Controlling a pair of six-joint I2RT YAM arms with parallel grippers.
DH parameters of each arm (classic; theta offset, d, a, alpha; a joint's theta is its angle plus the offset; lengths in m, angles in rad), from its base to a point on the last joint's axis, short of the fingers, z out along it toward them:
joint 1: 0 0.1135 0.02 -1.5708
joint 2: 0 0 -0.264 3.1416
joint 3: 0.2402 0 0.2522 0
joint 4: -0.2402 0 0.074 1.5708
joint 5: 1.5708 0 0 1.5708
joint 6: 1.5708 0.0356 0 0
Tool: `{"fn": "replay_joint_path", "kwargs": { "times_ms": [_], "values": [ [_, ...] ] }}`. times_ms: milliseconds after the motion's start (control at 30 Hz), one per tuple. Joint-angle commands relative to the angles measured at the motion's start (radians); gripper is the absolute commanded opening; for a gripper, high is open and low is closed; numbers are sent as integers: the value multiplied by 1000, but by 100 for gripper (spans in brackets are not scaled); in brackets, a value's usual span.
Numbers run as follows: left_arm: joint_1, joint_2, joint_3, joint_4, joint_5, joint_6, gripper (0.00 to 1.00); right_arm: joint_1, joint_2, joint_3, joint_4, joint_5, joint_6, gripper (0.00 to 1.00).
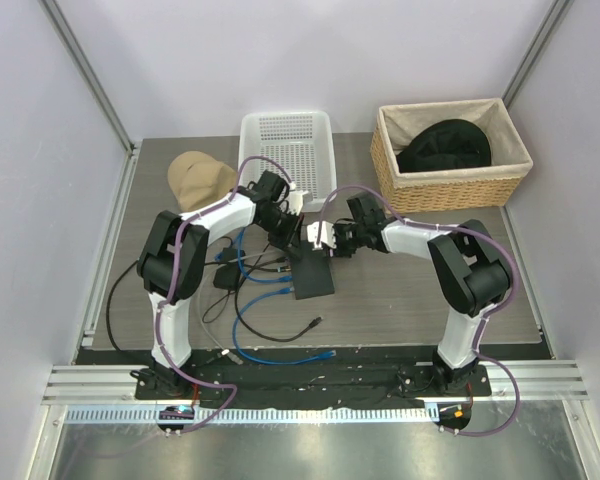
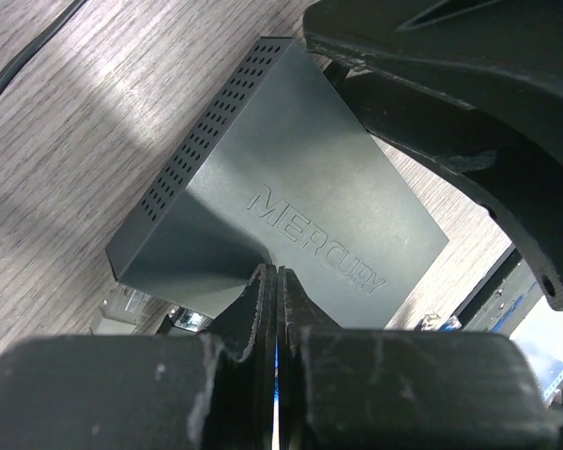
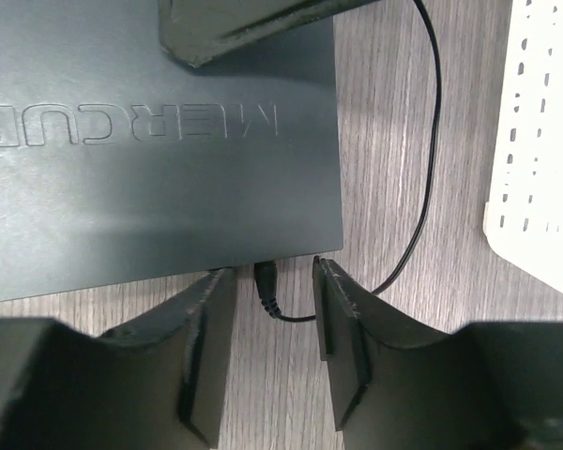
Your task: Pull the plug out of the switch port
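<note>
The switch (image 1: 312, 275) is a flat black box marked MERCURY (image 2: 291, 187) lying on the wooden table. My left gripper (image 2: 277, 272) is shut, its tips resting on the switch's top near one edge; it also shows in the top view (image 1: 292, 232). A small black plug (image 3: 266, 281) with a thin black cord (image 3: 430, 141) sits in a port on the switch's (image 3: 150, 169) edge. My right gripper (image 3: 270, 269) is open, one finger on each side of the plug with a gap on both sides, and shows from above (image 1: 322, 240).
A white plastic basket (image 1: 285, 140) stands behind the switch, its corner close to the right gripper (image 3: 544, 141). A wicker basket (image 1: 450, 150) with black cloth is back right. A tan cap (image 1: 200, 180), blue cables (image 1: 260, 290) and a black adapter (image 1: 228, 280) lie to the left.
</note>
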Motion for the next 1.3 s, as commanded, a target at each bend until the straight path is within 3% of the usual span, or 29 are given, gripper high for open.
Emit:
{"fn": "replay_joint_path", "kwargs": {
  "times_ms": [0,267,367,400,533,833,900,967,1000,1033,1100,1167,1267],
  "values": [
    [4,71,-44,-19,-120,26,0,11,29,51,-21,-11,-12,43],
    [9,80,-40,-18,-117,25,0,15,58,74,-79,-13,-27,35],
    [12,85,-43,-13,-117,17,0,15,76,123,-188,-19,-59,26],
    [14,89,-41,-13,-114,12,0,15,82,157,-223,-20,-75,16],
    [12,80,-38,-7,-107,5,0,14,108,229,-406,-25,-128,2],
    [12,104,-46,16,-111,8,0,17,249,494,-811,-66,-202,1],
    [12,109,-47,20,-111,3,0,20,247,489,-808,-41,-184,1],
    [14,114,-49,28,-108,-2,0,35,187,395,-625,10,-141,1],
    [14,118,-51,30,-105,-5,0,38,147,249,-527,47,-130,1],
    [15,118,-51,33,-100,-3,0,43,68,176,-324,70,-125,1],
    [21,118,-54,36,-91,-3,0,48,23,32,-158,113,-105,1],
    [26,121,-55,39,-91,-6,0,49,26,43,-186,101,-113,1],
    [31,124,-55,40,-88,-8,0,49,120,218,-449,44,-99,1]
  ]
}}
